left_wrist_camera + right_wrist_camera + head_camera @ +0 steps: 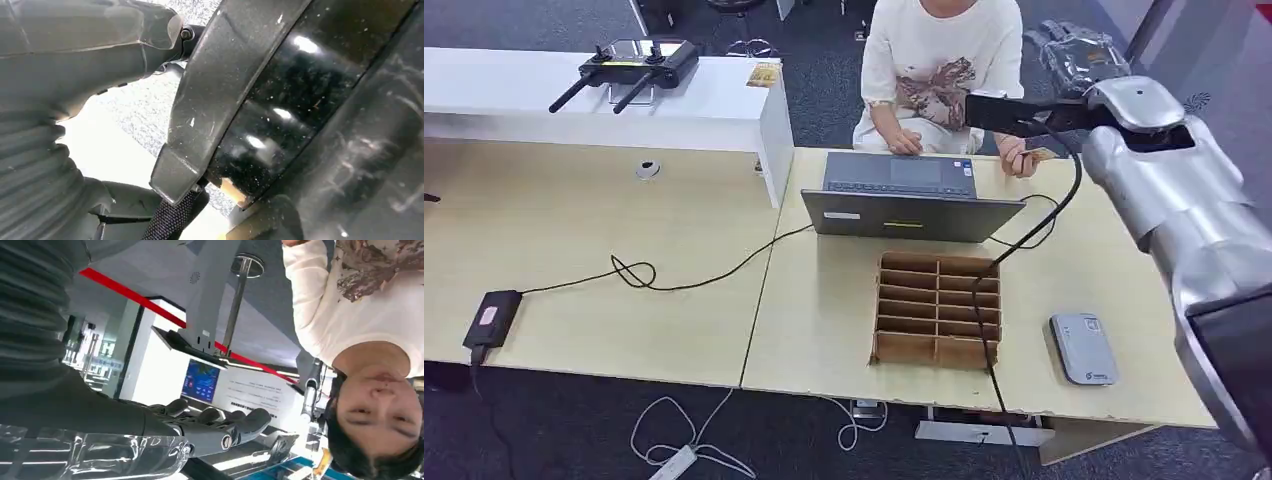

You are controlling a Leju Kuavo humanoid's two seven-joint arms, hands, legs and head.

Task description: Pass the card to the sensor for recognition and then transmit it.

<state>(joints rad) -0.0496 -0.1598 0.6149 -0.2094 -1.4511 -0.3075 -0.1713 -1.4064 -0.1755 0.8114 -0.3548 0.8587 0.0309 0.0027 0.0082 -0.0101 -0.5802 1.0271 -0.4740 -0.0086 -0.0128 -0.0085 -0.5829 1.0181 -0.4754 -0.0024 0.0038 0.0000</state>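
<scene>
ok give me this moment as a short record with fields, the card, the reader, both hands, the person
card: tan, held in the person's hand beyond the laptop; card
sensor: grey reader flat on the table, right of the cardboard divider box
right hand: raised toward the person, fingers extended, holding nothing
left hand: fingers unclear
person: seated behind the laptop

The desk (574,230) has a pale, matt wood-grain top, and the divided tray (937,308) on it looks like brown cardboard. The right arm (1184,190) is smooth, brushed silver metal; the laptop (911,198) lid is matt grey, and the person's shirt (944,50) is soft cream cloth.
</scene>
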